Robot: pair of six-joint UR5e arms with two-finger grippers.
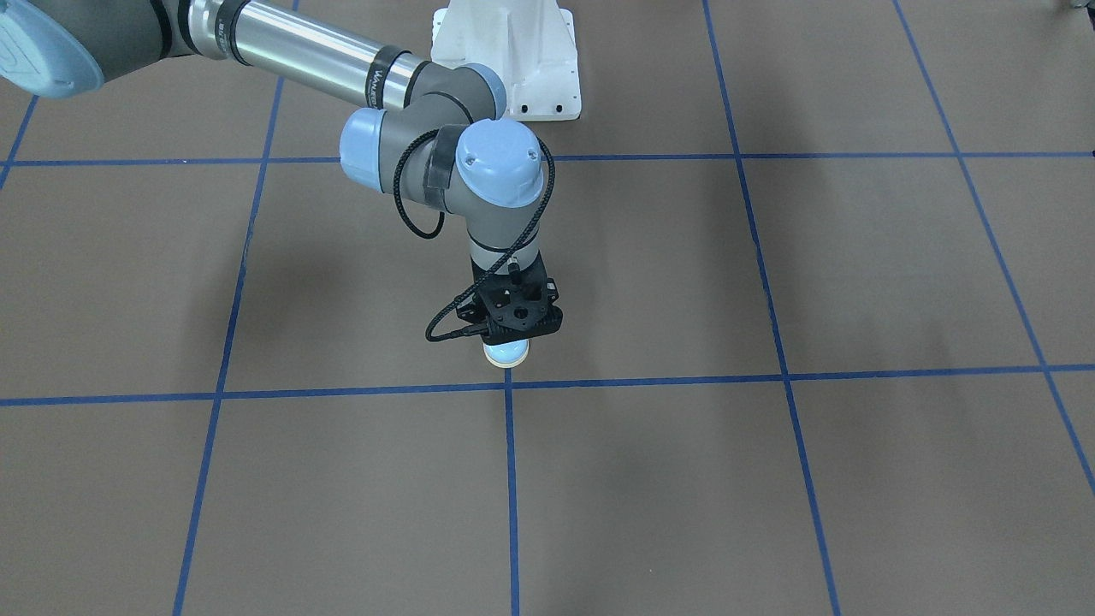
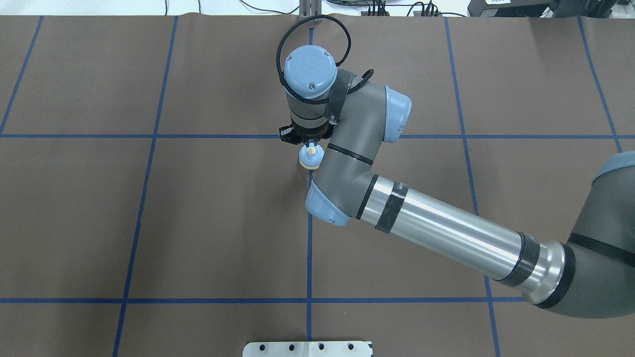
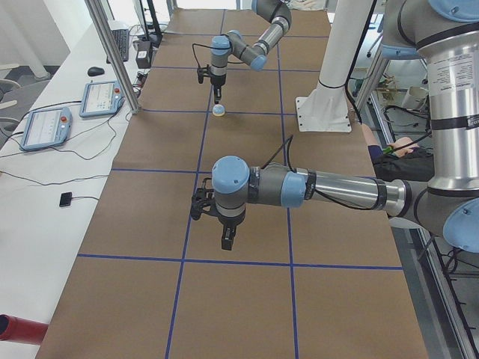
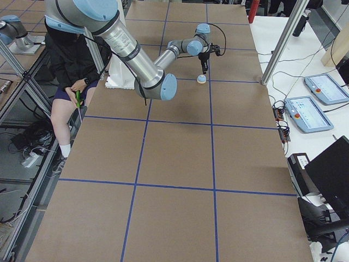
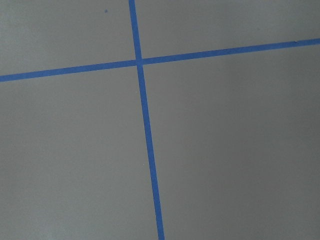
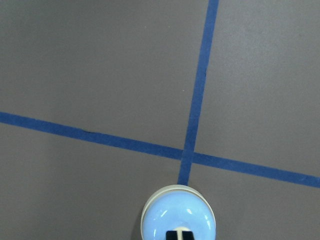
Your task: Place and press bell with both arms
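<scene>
The bell (image 2: 311, 157) stands upright on the bench (image 2: 213, 218), its base on the middle blue tape line (image 2: 309, 238), just on the robot's side of a tape crossing (image 2: 310, 136); its cream button (image 2: 311, 148) faces up. Directly above it hangs the right claw (image 6: 179, 235), pointing straight down, its fingers pressed together with nothing between them; in the right wrist view their dark tips sit over the button's centre (whether they touch it or hover just clear, I cannot tell). Placing looks done, and pressing does too; the next move is to draw the right arm away from the bell. The left claw (image 3: 227, 241) hovers over the bench, well apart from the bell; whether it is spread or closed I cannot tell.
</scene>
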